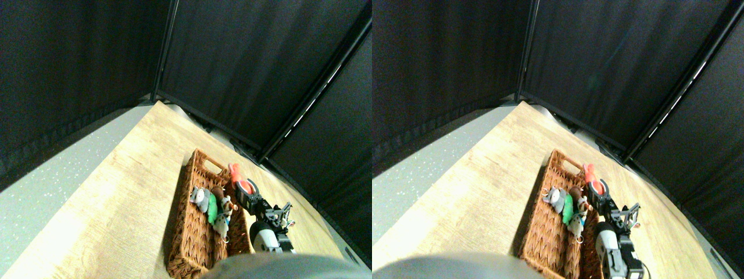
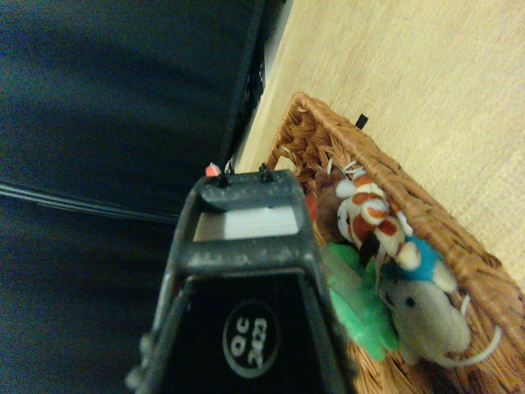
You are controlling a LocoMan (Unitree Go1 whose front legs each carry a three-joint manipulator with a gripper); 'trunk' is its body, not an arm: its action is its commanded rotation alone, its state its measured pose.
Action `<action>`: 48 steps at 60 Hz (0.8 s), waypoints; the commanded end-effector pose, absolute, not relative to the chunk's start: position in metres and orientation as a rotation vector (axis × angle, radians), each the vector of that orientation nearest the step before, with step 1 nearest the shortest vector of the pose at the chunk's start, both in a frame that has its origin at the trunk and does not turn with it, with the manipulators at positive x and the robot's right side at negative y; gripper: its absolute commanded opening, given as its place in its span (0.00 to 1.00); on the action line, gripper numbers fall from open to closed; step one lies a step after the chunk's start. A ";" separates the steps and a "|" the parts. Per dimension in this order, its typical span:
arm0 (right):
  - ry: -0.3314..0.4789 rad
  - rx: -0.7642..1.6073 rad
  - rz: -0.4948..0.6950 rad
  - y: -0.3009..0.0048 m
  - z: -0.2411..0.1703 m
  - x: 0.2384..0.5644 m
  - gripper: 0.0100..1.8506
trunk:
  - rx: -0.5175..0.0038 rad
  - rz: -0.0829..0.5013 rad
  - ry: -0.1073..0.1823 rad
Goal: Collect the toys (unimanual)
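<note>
Your right gripper [image 1: 243, 187] is hovering at the far right rim of the wicker basket [image 1: 192, 244], which is sitting on the wooden desk [image 1: 116, 197]. An orange-red toy [image 1: 235, 173] is showing right at the jaws; you cannot tell whether they are clamping it or standing apart. Just beside the jaws, inside the basket, a grey toy [image 1: 200, 199], a mint green toy [image 1: 213, 208], a brown toy [image 1: 217, 192], an orange-and-white striped toy [image 2: 367, 215] and a tan toy with a blue cap [image 2: 426, 316] are lying bunched together, touching.
</note>
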State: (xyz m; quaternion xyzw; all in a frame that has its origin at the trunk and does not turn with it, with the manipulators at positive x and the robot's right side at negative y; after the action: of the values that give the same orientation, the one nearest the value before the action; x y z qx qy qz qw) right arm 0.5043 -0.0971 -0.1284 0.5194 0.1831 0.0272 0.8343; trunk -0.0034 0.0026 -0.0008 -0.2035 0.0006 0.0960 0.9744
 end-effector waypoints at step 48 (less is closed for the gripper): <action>0.236 1.079 0.042 -0.126 -0.118 0.500 0.66 | -0.384 0.176 0.027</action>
State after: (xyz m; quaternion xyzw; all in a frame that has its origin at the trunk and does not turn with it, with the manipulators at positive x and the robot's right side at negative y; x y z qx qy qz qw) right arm 0.4957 -0.1209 -0.1323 0.5155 0.1447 -0.0099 0.8446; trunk -0.0018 -0.0010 -0.0006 -0.1917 0.0069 0.0898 0.9773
